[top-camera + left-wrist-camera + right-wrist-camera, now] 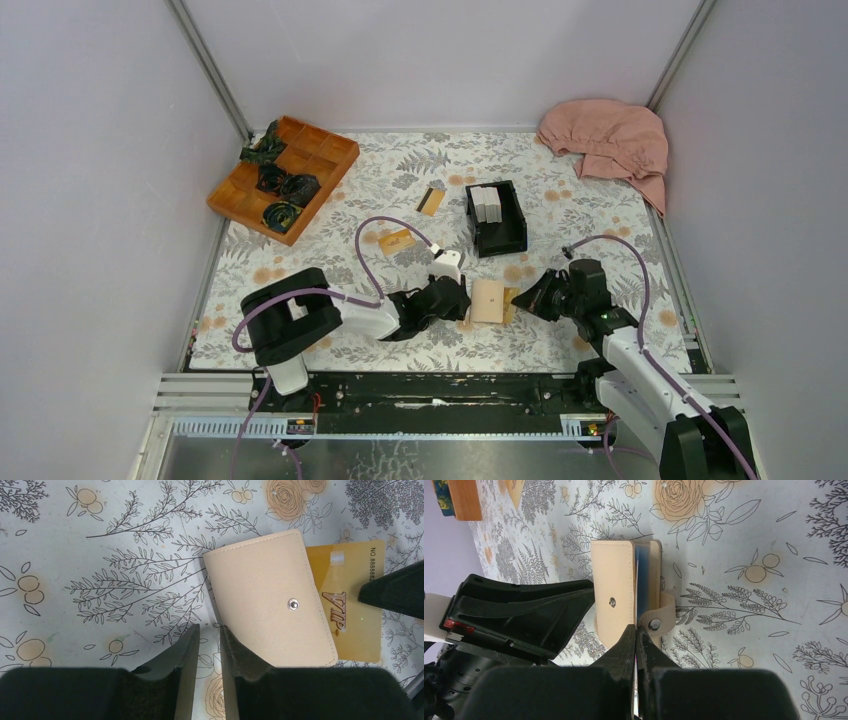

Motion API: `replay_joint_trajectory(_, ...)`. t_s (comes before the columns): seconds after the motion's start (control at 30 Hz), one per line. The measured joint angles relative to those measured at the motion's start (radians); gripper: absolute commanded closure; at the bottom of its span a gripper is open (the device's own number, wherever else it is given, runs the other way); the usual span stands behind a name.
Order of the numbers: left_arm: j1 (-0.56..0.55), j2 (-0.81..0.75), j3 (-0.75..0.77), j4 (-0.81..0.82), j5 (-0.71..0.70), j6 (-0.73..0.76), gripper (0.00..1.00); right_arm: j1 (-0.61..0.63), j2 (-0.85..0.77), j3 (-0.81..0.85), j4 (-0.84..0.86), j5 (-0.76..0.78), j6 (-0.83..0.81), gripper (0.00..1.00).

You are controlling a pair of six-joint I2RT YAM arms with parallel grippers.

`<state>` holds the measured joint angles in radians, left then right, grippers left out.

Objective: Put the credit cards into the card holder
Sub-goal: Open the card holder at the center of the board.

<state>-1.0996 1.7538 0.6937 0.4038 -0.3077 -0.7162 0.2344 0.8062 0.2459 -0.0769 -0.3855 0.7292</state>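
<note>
The tan card holder (pixel 487 300) lies folded on the flowered cloth between my two grippers. In the left wrist view the card holder (pixel 270 600) has a gold credit card (pixel 350 615) marked VIP sticking out of its right side. My right gripper (pixel 524 300) is shut on that card's outer edge; in the right wrist view it (pixel 637 627) points at the holder's open side (pixel 616 590), next to the snap tab (pixel 659 620). My left gripper (pixel 210 627) is slightly open and empty, its right finger against the holder's left edge. Two more cards lie apart: an orange one (pixel 397 241) and one with a black band (pixel 431 201).
A black open-topped box (pixel 513 228) holding white blocks stands just behind the card holder. An orange wooden tray (pixel 325 150) with dark bundles is at the back left. A pink cloth (pixel 610 140) lies at the back right. Walls close in on three sides.
</note>
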Motion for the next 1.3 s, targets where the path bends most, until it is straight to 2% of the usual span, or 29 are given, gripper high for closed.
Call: replay_joint_trajectory(1.3,0.0,0.0,0.0,-0.001,-0.003,-0.006,0.71,0.0,-0.041,0.071,-0.097,0.027,-0.036,1.0)
